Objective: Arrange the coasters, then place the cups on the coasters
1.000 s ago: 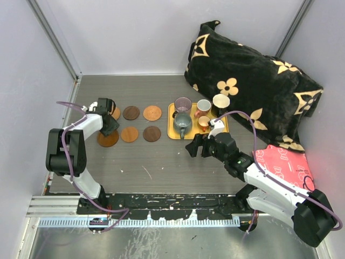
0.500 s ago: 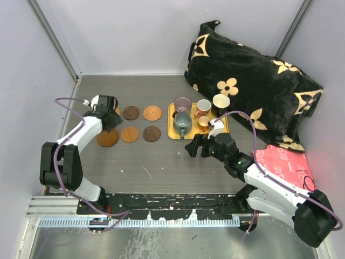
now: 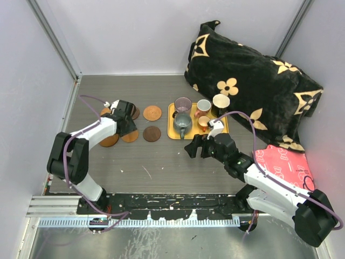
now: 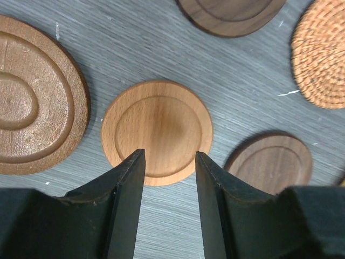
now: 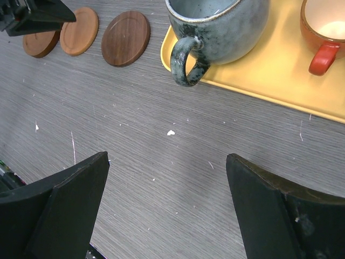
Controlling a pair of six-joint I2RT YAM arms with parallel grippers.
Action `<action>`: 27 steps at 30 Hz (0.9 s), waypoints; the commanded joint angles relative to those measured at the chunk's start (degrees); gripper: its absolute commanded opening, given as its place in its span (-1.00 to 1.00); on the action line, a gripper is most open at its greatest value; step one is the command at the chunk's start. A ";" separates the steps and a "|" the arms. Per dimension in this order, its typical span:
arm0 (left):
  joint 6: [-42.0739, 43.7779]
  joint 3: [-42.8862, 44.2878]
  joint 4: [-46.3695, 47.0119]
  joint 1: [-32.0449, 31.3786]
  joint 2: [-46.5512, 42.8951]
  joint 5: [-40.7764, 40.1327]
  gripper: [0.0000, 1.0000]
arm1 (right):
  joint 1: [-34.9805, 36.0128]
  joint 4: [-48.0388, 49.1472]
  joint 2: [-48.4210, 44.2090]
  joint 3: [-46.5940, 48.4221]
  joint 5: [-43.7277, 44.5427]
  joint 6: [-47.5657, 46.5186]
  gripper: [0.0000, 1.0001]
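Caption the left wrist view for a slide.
Left end effector, jaws apart, over the light wooden coaster, a larger copper coaster beside it.

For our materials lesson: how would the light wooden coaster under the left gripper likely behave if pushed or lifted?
The light wooden coaster shows wood grain, so it is probably stiff. Lying thin and flat on the table, it would likely slide, not roll. Its low rim may give the left gripper little to pinch.

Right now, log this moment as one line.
left claw: open over light wooden coaster | right claw: open near grey-green mug | cups: none on coasters yet
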 commanded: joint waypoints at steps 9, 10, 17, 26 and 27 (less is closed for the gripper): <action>2.50 0.62 1.20 -1.70 5.23 -3.60 -0.11 | 0.65 1.59 0.17 3.36 1.11 -0.34 0.90; 2.50 0.78 0.94 -1.85 5.55 -3.68 -0.11 | 0.69 1.65 0.30 3.34 1.11 -0.31 0.90; 2.23 -0.15 0.59 -3.71 6.00 -4.10 -0.11 | 0.79 2.14 0.59 3.11 1.11 -0.15 0.90; 0.29 -1.65 0.67 -6.24 5.15 -3.35 -0.11 | 1.06 2.45 0.29 2.48 1.16 0.17 0.90; 0.08 -1.70 0.57 -6.36 5.01 -3.39 -0.11 | 1.09 2.47 0.27 2.40 1.19 0.22 0.90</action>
